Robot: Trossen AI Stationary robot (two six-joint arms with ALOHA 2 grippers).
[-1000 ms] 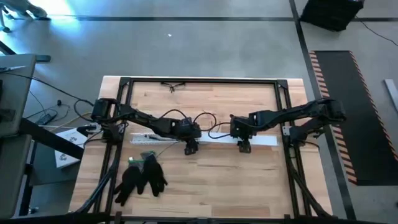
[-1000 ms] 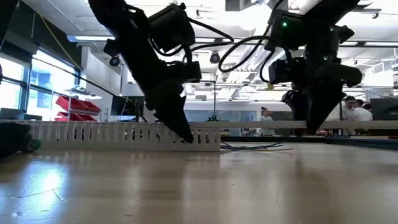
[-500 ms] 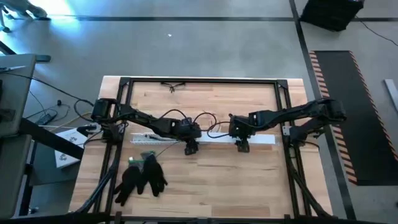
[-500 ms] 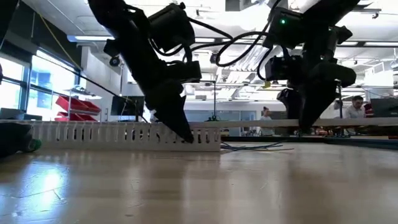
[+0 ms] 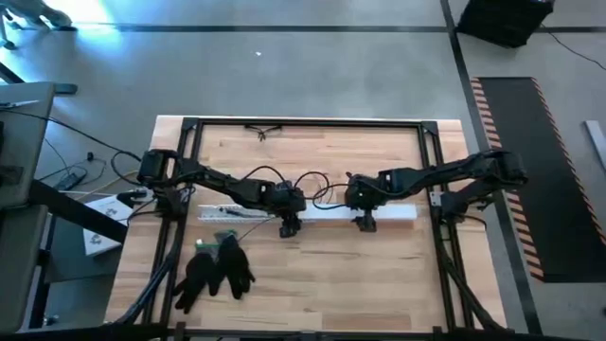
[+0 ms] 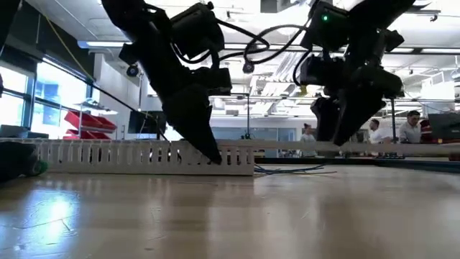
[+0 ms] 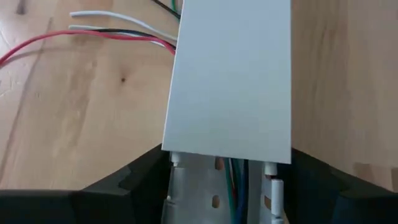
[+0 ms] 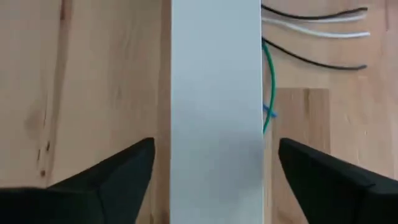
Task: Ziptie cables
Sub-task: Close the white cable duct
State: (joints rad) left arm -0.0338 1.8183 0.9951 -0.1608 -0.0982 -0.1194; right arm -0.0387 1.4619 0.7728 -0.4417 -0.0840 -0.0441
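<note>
Cables beside slotted white channel

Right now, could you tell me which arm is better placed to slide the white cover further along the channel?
Probably the right gripper: its open fingers straddle the white cover. The left gripper sits at the channel.

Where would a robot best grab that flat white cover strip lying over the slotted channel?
Probably across its narrow width, coming down from above. The white cover strip is long, flat and level, with both long edges free; the right gripper hangs over it, fingers open on either side.
</note>
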